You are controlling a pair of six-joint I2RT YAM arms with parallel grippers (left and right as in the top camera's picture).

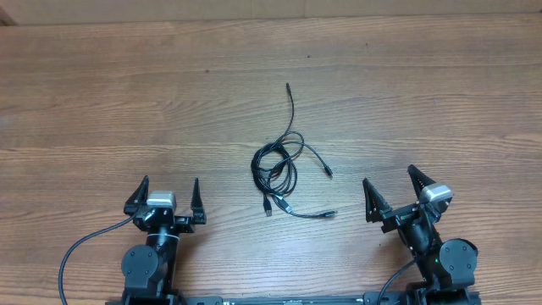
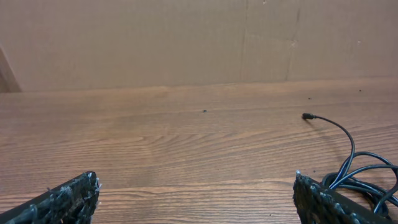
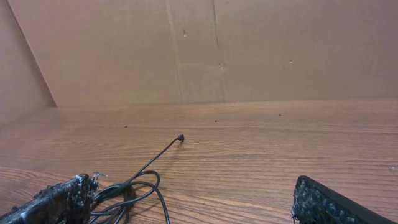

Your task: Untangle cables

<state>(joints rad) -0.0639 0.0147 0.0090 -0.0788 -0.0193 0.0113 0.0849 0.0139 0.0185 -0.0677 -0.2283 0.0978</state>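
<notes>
The cables (image 1: pixel 278 165) lie bunched in loose black loops at the table's middle. One strand runs away from me to a small plug (image 1: pixel 288 85); other plug ends lie near the front of the bunch. My left gripper (image 1: pixel 168 196) stands open at the front left, well apart from the bunch. My right gripper (image 1: pixel 392 185) stands open at the front right, also apart. In the left wrist view the cables (image 2: pixel 367 174) show at the right edge past the right finger. The right wrist view has the cables (image 3: pixel 134 190) by its left finger. Nothing is between either pair of fingers.
The wooden table (image 1: pixel 127 102) stretches wide on all sides of the bunch. A brown cardboard wall (image 3: pixel 249 50) stands along the far edge. Thicker black wires (image 1: pixel 80 250) trail from the arm bases at the front.
</notes>
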